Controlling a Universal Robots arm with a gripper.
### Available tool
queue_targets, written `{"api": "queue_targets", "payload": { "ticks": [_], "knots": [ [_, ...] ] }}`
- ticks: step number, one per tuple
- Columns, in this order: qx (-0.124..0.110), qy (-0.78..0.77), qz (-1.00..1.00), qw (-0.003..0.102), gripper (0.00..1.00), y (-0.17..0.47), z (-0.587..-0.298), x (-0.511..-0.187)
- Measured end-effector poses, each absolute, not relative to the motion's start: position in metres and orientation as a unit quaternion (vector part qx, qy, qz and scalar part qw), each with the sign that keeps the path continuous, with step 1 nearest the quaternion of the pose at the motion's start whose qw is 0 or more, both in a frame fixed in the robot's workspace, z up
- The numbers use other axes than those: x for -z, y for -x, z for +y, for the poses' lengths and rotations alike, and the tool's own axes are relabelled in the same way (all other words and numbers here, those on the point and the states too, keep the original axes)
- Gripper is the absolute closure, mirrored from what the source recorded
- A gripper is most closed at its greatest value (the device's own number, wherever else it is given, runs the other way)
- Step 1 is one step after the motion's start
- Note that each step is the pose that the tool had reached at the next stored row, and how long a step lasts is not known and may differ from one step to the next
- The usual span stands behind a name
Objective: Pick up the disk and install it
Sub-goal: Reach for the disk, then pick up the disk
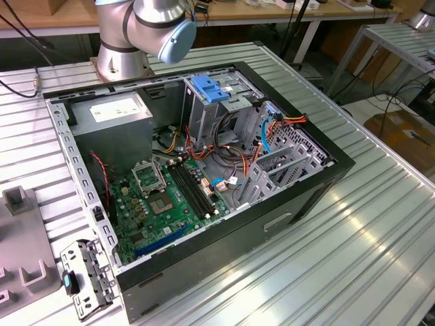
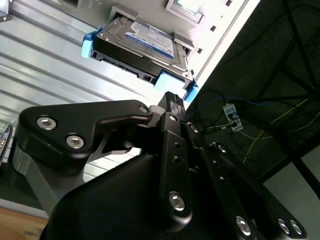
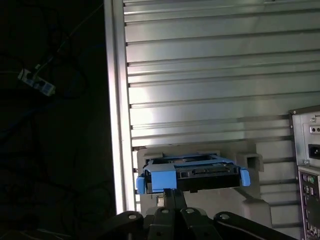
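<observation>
Hovering at the disk (image 3: 192, 172), the hand (image 3: 171, 194) is clenched on nothing, tips pressed together just beside the light blue bracket (image 3: 160, 177) on the disk's near edge; cannot tell whether the tips touch the bracket or sit just clear of it; in the second wrist view the disk (image 2: 145, 40) stands on edge, label face to the side, resting in a grey cradle (image 3: 255, 162) on the ribbed counter (image 3: 200, 75), close to the counter's edge and near the rear panel (image 3: 307, 170) of the computer case (image 1: 204, 258); the exterior view has the case open on the counter with the drive cage (image 1: 207, 95) standing inside, blue top up; my read: pick step, disk not yet lifted, install not begun; to do it well the hand should release fully before going any lower, since shut tips would only shove the disk; centre over the disk's middle, not the bracket end, so the load hangs level; set the fingers across the two long sides and bite on metal or bracket rail, not the label face or connector end; mind the cradle's raised posts, likely to catch a finger; close gently and lift straight up, no sideways drag; risk: the counter edge is close, so a nudge could tip the disk off.
</observation>
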State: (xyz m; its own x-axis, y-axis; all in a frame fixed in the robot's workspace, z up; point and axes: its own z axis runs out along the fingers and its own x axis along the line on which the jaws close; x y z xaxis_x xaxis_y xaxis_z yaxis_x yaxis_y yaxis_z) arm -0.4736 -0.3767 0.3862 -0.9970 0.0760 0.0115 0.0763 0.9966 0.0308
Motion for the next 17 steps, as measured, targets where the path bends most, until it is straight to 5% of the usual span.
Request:
{"api": "queue_targets", "payload": {
  "ticks": [17],
  "knots": [
    [0.016, 0.036, -0.999, 0.005, 0.89, 0.4777, -0.3767, -0.3862]
  ]
}}
